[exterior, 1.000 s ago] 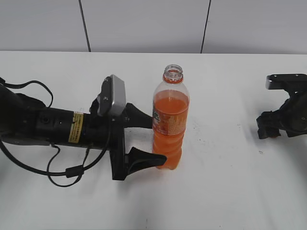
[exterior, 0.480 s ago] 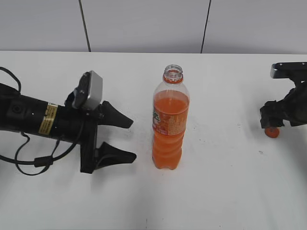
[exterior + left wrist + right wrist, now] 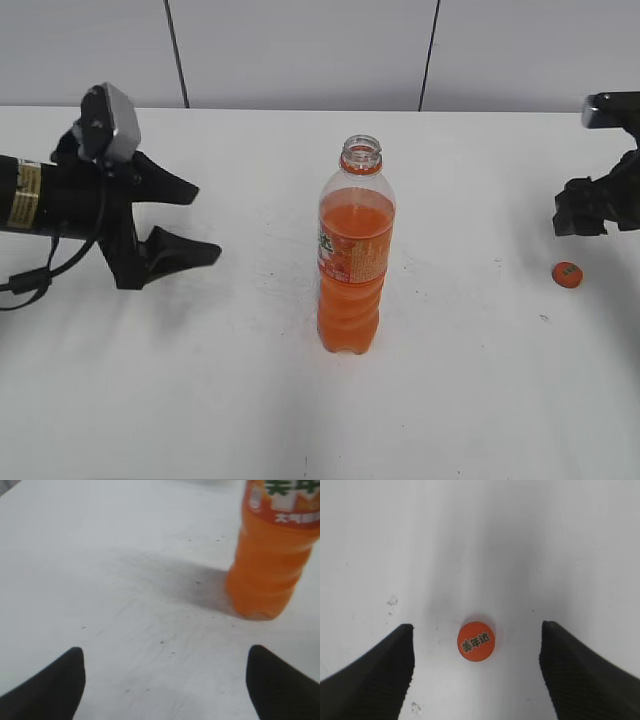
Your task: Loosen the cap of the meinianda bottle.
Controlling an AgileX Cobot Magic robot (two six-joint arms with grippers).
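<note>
The meinianda bottle stands upright in the middle of the white table with its neck open and no cap on it. It also shows in the left wrist view. The orange cap lies flat on the table at the right; in the right wrist view it lies below and between the spread jaws. My right gripper is open and empty, raised just above the cap. My left gripper is open and empty, well left of the bottle.
A grey panelled wall runs behind the table's far edge. Black cables hang from the left arm at the left edge. Small dark specks mark the table near the bottle.
My left gripper has let go of the bottle and drawn back to the left. My right gripper has set the cap on the table, opened and risen off it.
</note>
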